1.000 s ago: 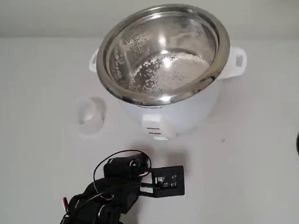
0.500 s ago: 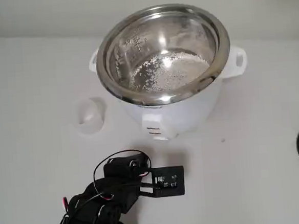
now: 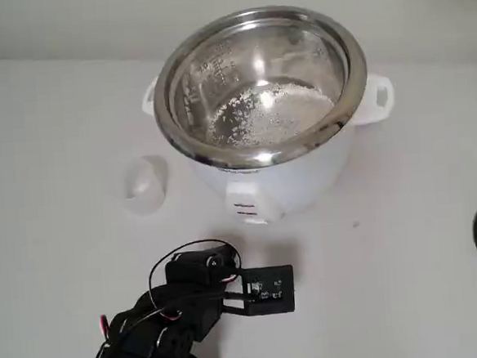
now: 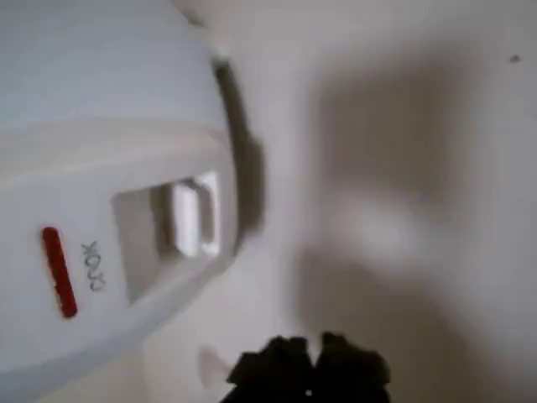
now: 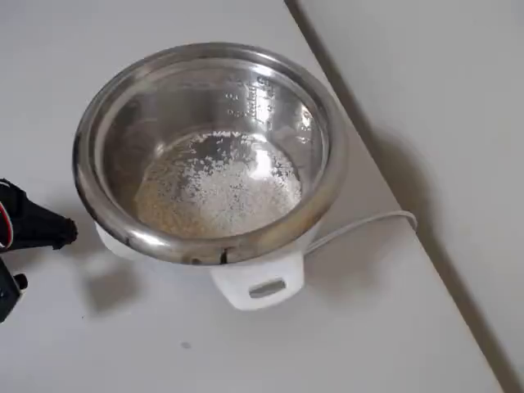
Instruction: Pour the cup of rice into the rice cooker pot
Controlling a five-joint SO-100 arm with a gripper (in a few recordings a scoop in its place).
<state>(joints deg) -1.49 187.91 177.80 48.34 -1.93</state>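
Rice (image 5: pixel 217 192) in one rice cooker pot (image 3: pixel 174 77) — one cup (image 3: pixel 145 184) beside (gripper (image 4: pixel 308 369) jaws unclear).

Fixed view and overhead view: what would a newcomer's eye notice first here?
The large shiny rice cooker pot stands at the top centre of the fixed view, with rice spread over its bottom. To its left on the table stands the small translucent cup, apart from the cooker. The black arm lies at the lower left.

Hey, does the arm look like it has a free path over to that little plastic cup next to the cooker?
Probably yes. In the fixed view the cup stands alone on the table, left of the rice cooker pot, with bare surface between it and the arm. Nothing blocks the way; whether the reach suffices is uncertain.
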